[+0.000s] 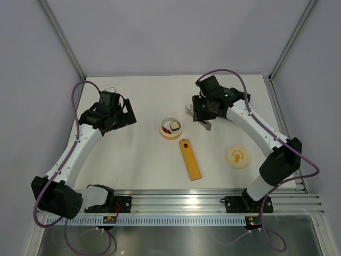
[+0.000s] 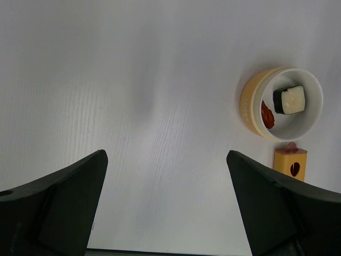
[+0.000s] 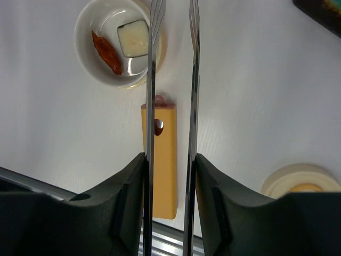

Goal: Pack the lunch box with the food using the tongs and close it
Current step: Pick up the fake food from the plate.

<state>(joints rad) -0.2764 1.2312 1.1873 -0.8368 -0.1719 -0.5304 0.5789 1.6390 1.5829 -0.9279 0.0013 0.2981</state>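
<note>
The lunch box [image 1: 162, 129] is a cream-yellow bowl mid-table, its wall showing in the left wrist view [image 2: 248, 104] and its rim in the right wrist view [image 3: 85, 53]. In it lies food: a white-and-dark block [image 3: 134, 38] and a reddish bit [image 3: 106, 52]. Its lid [image 1: 237, 158] rests flat to the right, orange mark up. My right gripper [image 3: 169, 160] is shut on the silver tongs [image 3: 151, 80], whose two arms stand apart with nothing between the tips, above the bowl's right rim. My left gripper [image 2: 166, 160] hangs open over bare table left of the bowl.
A long orange-yellow bar [image 1: 189, 159] with a red dot lies just in front of the bowl, also under the tongs [image 3: 165, 176]. A black tray corner [image 3: 319, 10] shows at the far right. The aluminium rail [image 1: 176, 202] runs along the near edge.
</note>
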